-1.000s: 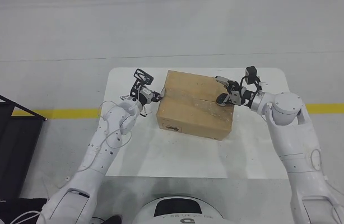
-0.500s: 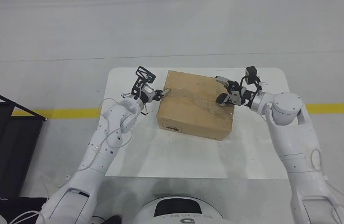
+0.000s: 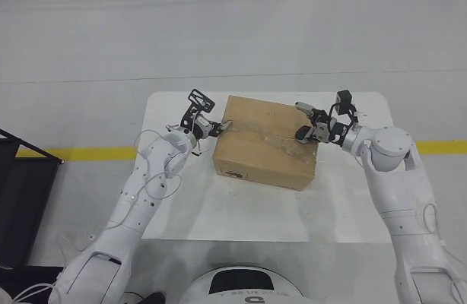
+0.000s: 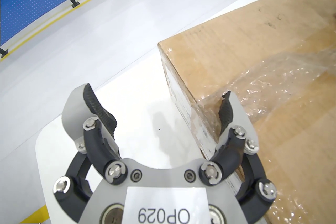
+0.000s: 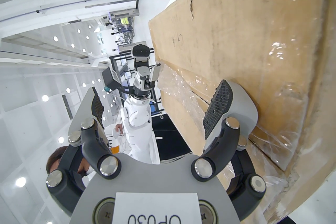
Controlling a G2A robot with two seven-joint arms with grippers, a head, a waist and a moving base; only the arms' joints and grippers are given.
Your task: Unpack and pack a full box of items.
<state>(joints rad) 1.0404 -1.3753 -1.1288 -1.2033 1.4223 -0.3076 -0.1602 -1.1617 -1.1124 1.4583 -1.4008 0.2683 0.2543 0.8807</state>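
A closed brown cardboard box (image 3: 265, 142) lies in the middle of the white table (image 3: 218, 213), its top seam covered with clear tape (image 4: 286, 72). My left gripper (image 3: 215, 127) stands open at the box's left end, one finger (image 4: 227, 110) against the taped corner (image 4: 207, 101), the other over the table. My right gripper (image 3: 304, 120) is open at the box's right end; one pad (image 5: 218, 107) rests on the box top (image 5: 249, 33) by the taped seam (image 5: 183, 93), the other finger (image 5: 95, 104) stands free of it.
The white table has bare room in front of the box (image 3: 241, 209) and at its right side (image 3: 355, 205). A black frame (image 3: 13, 175) stands on the floor to the left. A yellow floor line (image 3: 89, 153) runs under the table.
The left gripper has barely moved from the box's left corner. The right gripper has stayed in place on the box top.
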